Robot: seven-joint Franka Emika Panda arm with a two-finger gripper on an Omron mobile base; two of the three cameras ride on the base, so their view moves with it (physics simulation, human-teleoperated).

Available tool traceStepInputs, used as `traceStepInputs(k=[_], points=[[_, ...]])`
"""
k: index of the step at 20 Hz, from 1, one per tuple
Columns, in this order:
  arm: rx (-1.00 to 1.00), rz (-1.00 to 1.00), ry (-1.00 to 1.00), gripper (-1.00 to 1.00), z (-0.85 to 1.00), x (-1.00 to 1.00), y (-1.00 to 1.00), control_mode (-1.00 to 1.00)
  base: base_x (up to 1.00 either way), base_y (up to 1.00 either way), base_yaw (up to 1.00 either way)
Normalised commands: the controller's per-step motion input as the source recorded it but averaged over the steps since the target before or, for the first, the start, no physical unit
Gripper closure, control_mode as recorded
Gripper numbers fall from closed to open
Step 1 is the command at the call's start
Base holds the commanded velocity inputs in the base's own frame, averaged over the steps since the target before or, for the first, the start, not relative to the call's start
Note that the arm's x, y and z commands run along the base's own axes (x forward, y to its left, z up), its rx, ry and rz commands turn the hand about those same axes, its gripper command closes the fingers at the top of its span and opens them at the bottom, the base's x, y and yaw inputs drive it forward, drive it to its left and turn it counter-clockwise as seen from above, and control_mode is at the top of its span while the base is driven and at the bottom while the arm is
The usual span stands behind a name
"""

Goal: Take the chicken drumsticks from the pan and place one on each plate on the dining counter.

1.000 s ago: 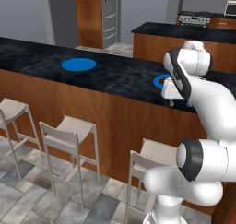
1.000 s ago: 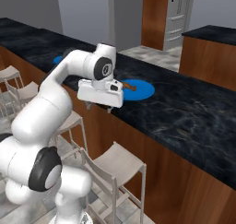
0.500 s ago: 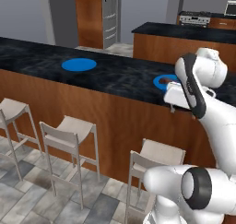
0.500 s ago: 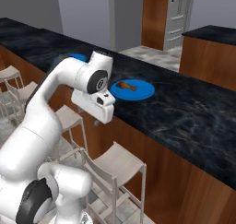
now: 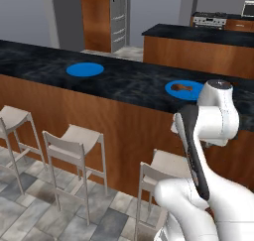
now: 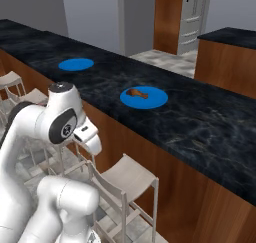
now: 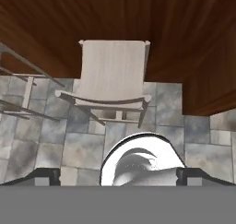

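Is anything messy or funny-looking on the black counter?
Nothing stands out. One drumstick lies neatly on the nearer blue plate; the other blue plate sits bare on the dining counter. Nothing spilled.

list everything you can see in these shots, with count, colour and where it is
dining counter: one, black marbled top with reddish-brown wood front, running across both base views
plates: two, bright blue, on the counter top; the near plate and the far plate lie well apart
chicken drumstick: one, orange-brown, lying on the near plate
stools: several, pale wood with thin legs, lined up on the floor along the counter front; one lies straight below the hand camera
floor: grey stone tiles
back counter: one, black top on wood, behind the dining counter
arm: one, white with dark joints, folded back on the stool side of the counter
claw: one, dark finger tips far apart, pointing down at the stool and floor, holding nothing
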Motion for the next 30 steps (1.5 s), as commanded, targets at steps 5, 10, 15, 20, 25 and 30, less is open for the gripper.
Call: traceStepInputs(k=[5, 10, 15, 20, 25, 30], points=[[-0.3, 0.0, 0.01, -1.0, -0.13, -0.03, 0.07, -1.0, 0.0, 0.0, 0.0], [0.0, 0.0, 0.0, -1.0, 0.0, 0.0, 0.0, -1.0, 0.0, 0.0, 0.0], [0.0, 0.0, 0.0, -1.0, 0.0, -0.08, 0.0, 1.0, -0.21, 0.0, 0.0], [0.0, 0.0, 0.0, -1.0, 0.0, 0.0, 0.0, 1.0, -0.73, -0.22, -0.08], [0.0, 0.0, 0.0, -1.0, 0.0, 0.0, 0.0, 1.0, -0.68, -0.72, -0.1], [0.0, 0.0, 0.0, -1.0, 0.0, 0.0, 0.0, 1.0, -0.47, -0.98, -0.04]])
